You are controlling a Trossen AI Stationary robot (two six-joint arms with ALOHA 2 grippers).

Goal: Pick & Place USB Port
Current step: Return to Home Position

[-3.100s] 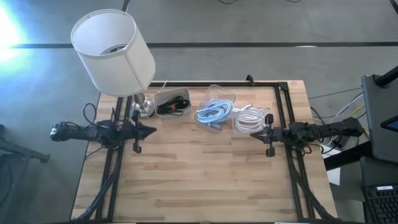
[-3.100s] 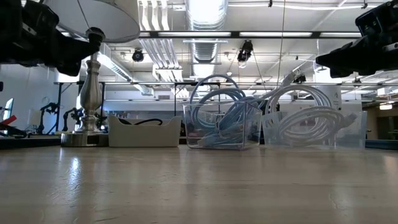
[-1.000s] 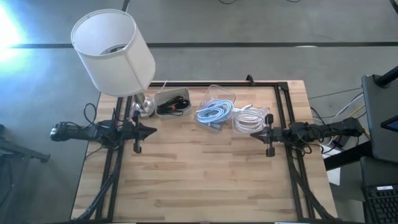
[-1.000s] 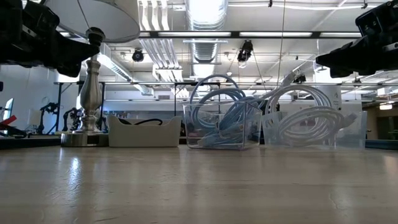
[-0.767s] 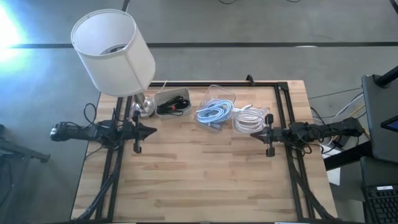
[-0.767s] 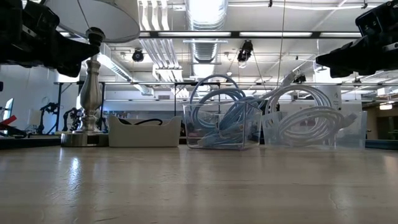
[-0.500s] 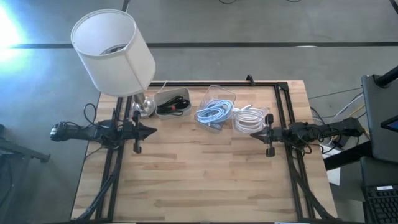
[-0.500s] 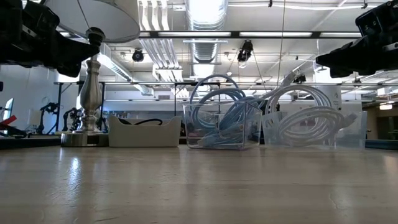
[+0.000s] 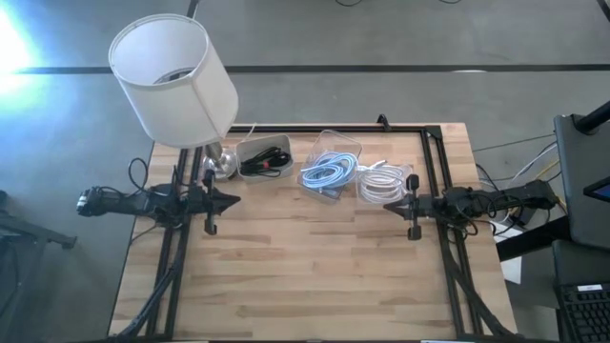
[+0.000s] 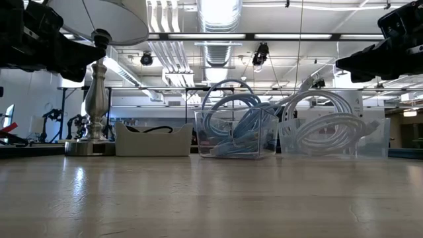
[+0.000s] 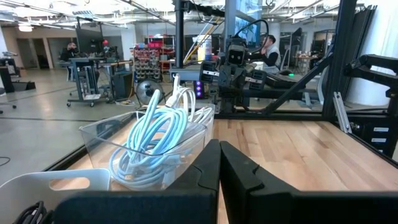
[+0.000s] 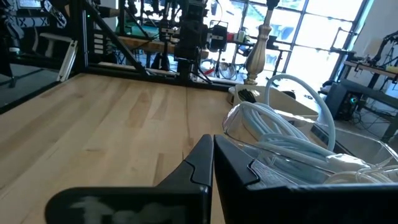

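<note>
The pale wooden surface carries a white drum-shaded lamp at far left. The dark left arm and dark right arm lie level at opposite edges, probably parked at home with sorting finished. The left clear plastic bin holds the coiled blue USB cable. The right clear plastic bin holds the coiled white USB cables. Both jaws are pressed together, empty. The white cables sit just beside the right jaws, and the blue cable lies apart from the left jaws.
</note>
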